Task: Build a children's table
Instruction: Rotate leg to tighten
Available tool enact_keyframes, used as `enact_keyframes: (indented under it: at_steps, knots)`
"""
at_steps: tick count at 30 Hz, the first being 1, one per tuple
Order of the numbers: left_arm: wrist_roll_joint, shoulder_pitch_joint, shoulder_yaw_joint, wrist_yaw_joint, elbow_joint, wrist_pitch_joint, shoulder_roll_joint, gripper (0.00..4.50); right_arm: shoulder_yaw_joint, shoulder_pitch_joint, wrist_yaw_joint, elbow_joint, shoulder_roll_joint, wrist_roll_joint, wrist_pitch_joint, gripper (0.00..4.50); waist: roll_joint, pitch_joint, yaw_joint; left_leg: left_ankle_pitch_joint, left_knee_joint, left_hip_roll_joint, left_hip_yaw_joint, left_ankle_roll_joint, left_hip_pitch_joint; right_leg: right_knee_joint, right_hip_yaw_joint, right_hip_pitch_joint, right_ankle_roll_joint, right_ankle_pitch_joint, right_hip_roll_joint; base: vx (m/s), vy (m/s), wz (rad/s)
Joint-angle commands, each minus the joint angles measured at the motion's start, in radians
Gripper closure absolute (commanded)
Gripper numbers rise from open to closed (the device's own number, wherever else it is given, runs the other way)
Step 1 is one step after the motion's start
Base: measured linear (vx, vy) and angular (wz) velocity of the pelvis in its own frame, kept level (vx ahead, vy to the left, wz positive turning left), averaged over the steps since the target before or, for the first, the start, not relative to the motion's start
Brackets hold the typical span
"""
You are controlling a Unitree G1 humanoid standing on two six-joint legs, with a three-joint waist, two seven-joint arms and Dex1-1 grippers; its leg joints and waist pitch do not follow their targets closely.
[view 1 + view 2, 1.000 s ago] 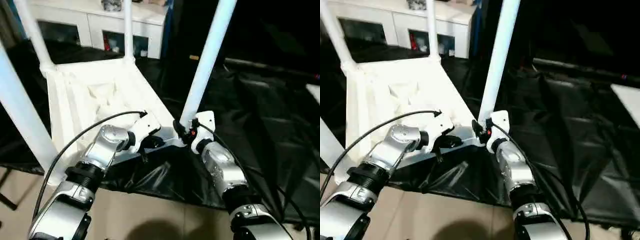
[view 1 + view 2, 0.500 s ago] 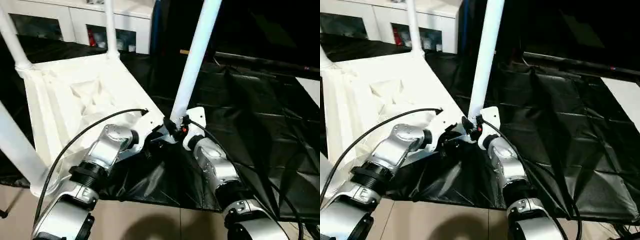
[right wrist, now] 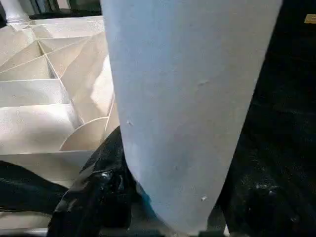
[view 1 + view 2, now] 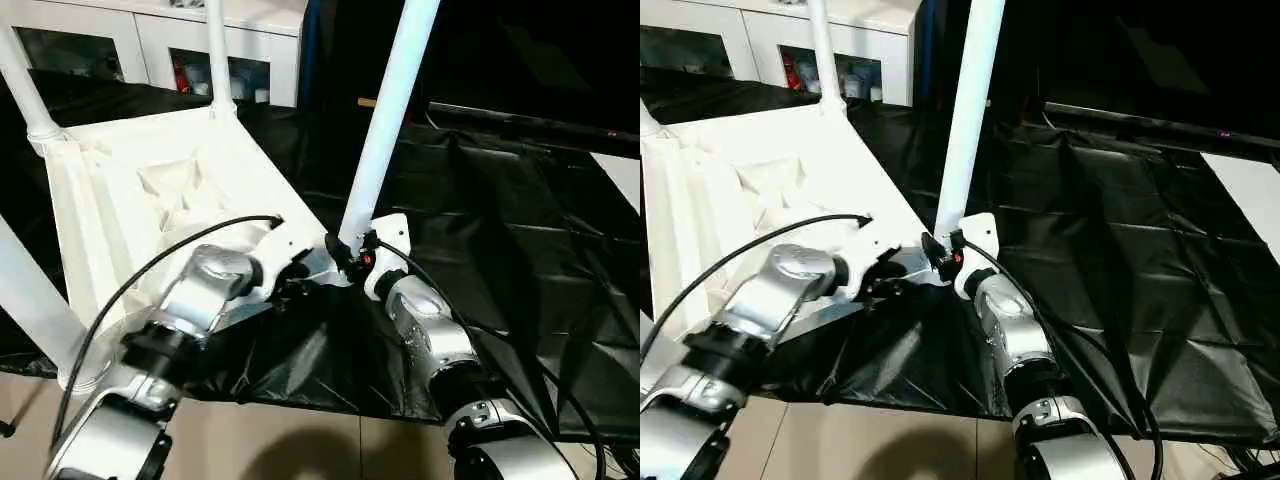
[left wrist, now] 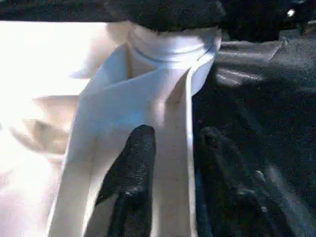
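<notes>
Tabletop lies upside down on the desk, which is covered in black sheeting, ribbed underside facing up, near corner directly in front of both grippers. Four legs stand in the corner sockets: the near-right leg rises straight up from the socket between the two grippers; a far leg stands beyond the left gripper, another far leg off to its outer side, and the fourth leg stands close beside the left forearm. Right gripper is at the foot of the near-right leg; in the right wrist view the leg sits between its fingers, which close around the tube just above the socket, so it holds the leg. Left gripper is at the tabletop's near edge just beside the same socket; the left wrist view shows its fingers parted to a narrow gap, one on the inner side of the rim wall and the other outside it over the black sheet, straddling the wall; whether they press it cannot be told. The two grippers are near each other, on either side of the corner. Beyond the tabletop, past both grippers, stands a white cabinet with glass doors.
</notes>
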Motion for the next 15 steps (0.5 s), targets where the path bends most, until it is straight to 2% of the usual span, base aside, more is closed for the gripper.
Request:
enact_keyframes:
  at_steps: [1,4,5,6,7,9,14,15]
  knots:
    - [-0.01,0.012,-0.002,-0.012,-0.026,0.019,0.001,3.41,0.013,0.03,0.019,0.079,0.013,0.007,0.05,2.55,0.03,-0.039,0.007,-0.2,-0.075,0.006,0.017,0.006,-0.013,-0.072,0.056,0.052,-0.203,-0.169,-0.055,0.0,0.0,0.0]
    - [-0.016,0.017,0.001,-0.006,-0.028,0.023,0.002,3.49,0.014,0.031,0.021,0.079,0.013,0.007,0.049,2.55,0.034,-0.039,0.007,-0.2,-0.076,0.006,0.017,0.002,-0.013,-0.071,0.057,0.051,-0.205,-0.164,-0.055,0.0,0.0,0.0]
    - [-0.016,0.018,-0.002,-0.012,-0.026,0.021,0.004,3.61,0.014,0.031,0.022,0.078,0.015,0.007,0.049,2.55,0.032,-0.04,0.006,-0.199,-0.075,0.005,0.017,0.002,-0.013,-0.071,0.057,0.052,-0.204,-0.16,-0.054,0.0,0.0,0.0]
    - [-0.016,0.018,-0.003,-0.012,-0.026,0.021,0.004,3.76,0.015,0.031,0.022,0.078,0.015,0.007,0.049,2.55,0.037,-0.039,0.007,-0.201,-0.076,0.005,0.016,0.001,-0.012,-0.071,0.057,0.051,-0.205,-0.16,-0.054,0.0,0.0,0.0]
    - [-0.017,0.021,-0.009,-0.022,-0.027,0.024,0.007,3.87,0.015,0.032,0.022,0.077,0.016,0.007,0.049,2.55,0.034,-0.039,0.006,-0.2,-0.076,0.005,0.017,0.001,-0.013,-0.071,0.057,0.052,-0.205,-0.158,-0.054,0.0,0.0,0.0]
    - [-0.018,0.022,-0.016,-0.03,-0.026,0.023,0.009,3.9,0.015,0.033,0.022,0.077,0.017,0.007,0.049,2.55,0.038,-0.04,0.007,-0.201,-0.075,0.005,0.016,0.0,-0.012,-0.071,0.057,0.052,-0.206,-0.156,-0.054,0.0,0.0,0.0]
    - [-0.026,0.022,-0.018,-0.03,-0.013,0.008,0.009,4.29,0.013,0.035,0.024,0.073,0.013,0.009,0.049,2.55,0.036,-0.04,0.006,-0.196,-0.075,0.005,0.017,0.001,-0.012,-0.069,0.058,0.053,-0.211,-0.143,-0.053,0.0,0.0,0.0]
    - [-0.028,0.021,-0.019,-0.032,-0.006,-0.001,0.012,4.34,0.012,0.035,0.024,0.074,0.012,0.009,0.048,2.55,0.04,-0.04,0.006,-0.201,-0.075,0.004,0.017,0.0,-0.01,-0.07,0.058,0.052,-0.212,-0.145,-0.053,0.0,0.0,0.0]
